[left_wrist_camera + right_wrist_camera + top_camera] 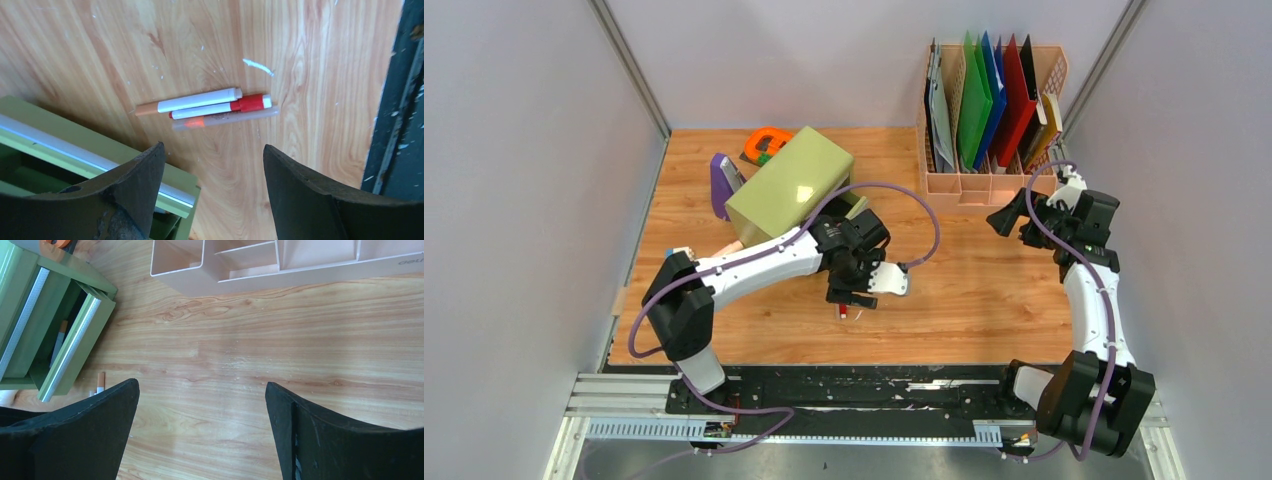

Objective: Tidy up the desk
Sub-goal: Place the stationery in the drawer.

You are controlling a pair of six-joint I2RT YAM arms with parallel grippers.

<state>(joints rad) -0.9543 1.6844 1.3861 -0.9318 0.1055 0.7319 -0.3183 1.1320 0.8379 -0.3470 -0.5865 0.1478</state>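
Three markers: they lie side by side on the wood, touching along their lengths. One has a tan cap, one a red cap, and one is clear with an orange patch.
Long axis: all three run across the left wrist view, tilted slightly, which is nearly the same line as the one joining the two fingertips.
Direction from the left gripper: the markers are straight ahead of the fingertips, roughly centred on the gap and clear of both fingers.
Left gripper state: the jaws are spread, with only bare wood between them and nothing held.
Right gripper state: the jaws stand wide apart and empty, near the file rack and well apart from the markers.
Nearer arm: the left arm is clearly nearer.
Surface: orange-brown wood grain runs under both arms, with a black rail along the near edge by the arm bases. The markers rest on it between that rail and the drawer chest.
Drawer chest: it is green, sits just beside the left fingers, and has a drawer standing open.
Judgement on the next move: closing as aligned would likely press on the markers' ends. The wrist probably has to turn so the jaws straddle their narrow width before coming down.
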